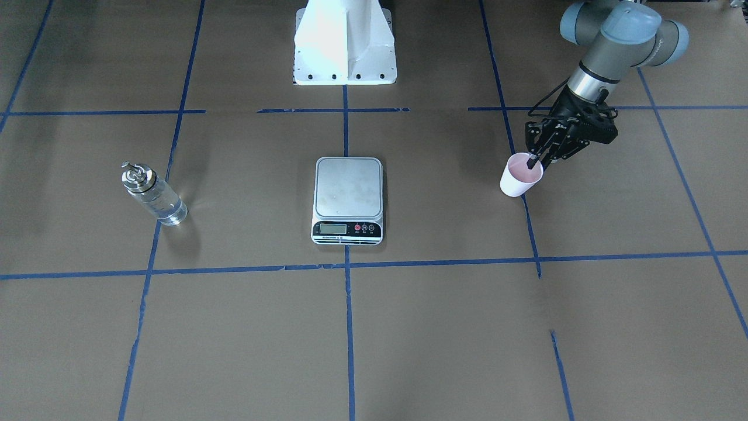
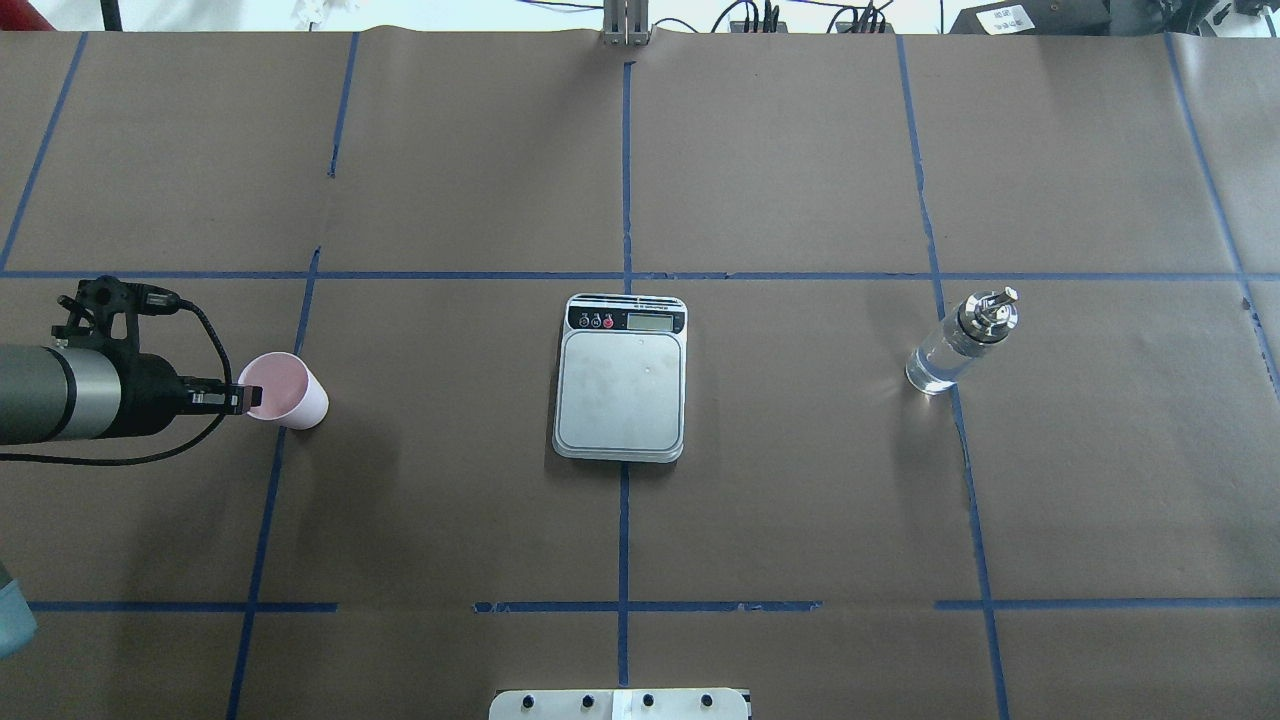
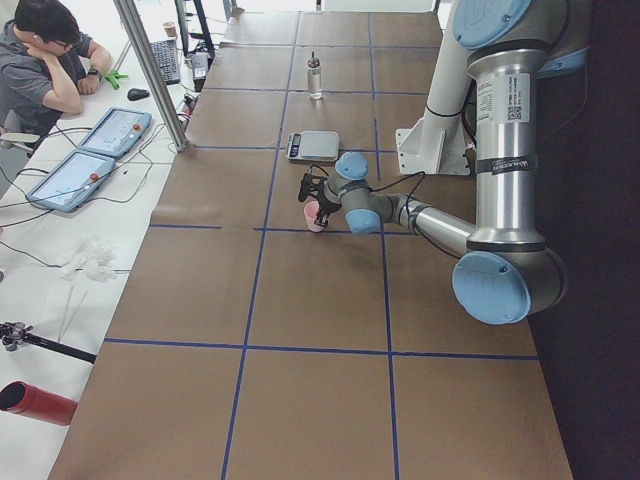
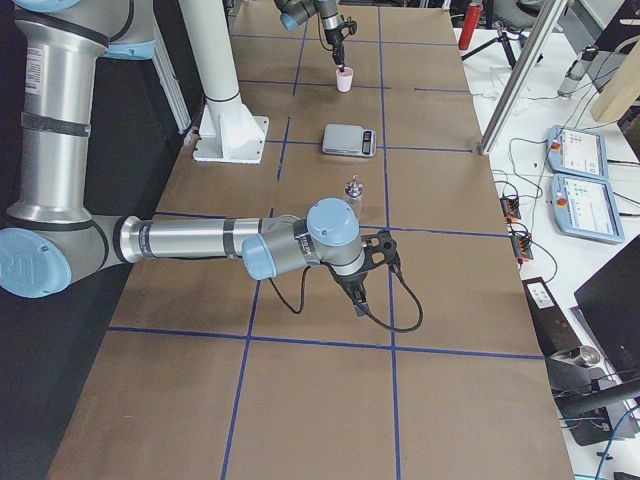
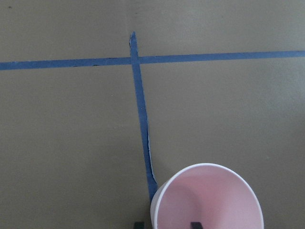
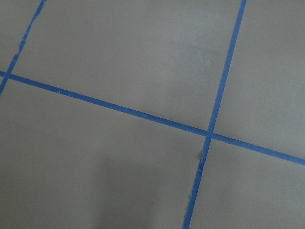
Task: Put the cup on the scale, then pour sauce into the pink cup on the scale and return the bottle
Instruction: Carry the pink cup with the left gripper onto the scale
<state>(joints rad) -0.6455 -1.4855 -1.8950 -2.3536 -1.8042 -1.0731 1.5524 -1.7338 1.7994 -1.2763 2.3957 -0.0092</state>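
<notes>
While the cup (image 2: pixel 285 392) stands on the surface (image 2: pixel 450 500) well off the scale's (image 2: pixel 621 385) left side, our left pincer (image 2: pixel 250 398) straddles its rim, spread, one finger inside, one outside. We're on step one: squeeze, lift, carry it onto the scale. Whether the right pincer (image 4: pixel 358 303) is spread or pressed together, we cannot tell.

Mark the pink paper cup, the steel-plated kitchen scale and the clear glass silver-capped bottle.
pink paper cup (image 2: pixel 285 388), overhead view, pink inside.
steel-plated kitchen scale (image 2: pixel 622 390), overhead view, plate middle.
clear glass bottle (image 2: pixel 942 358), overhead view, glass body.
</notes>
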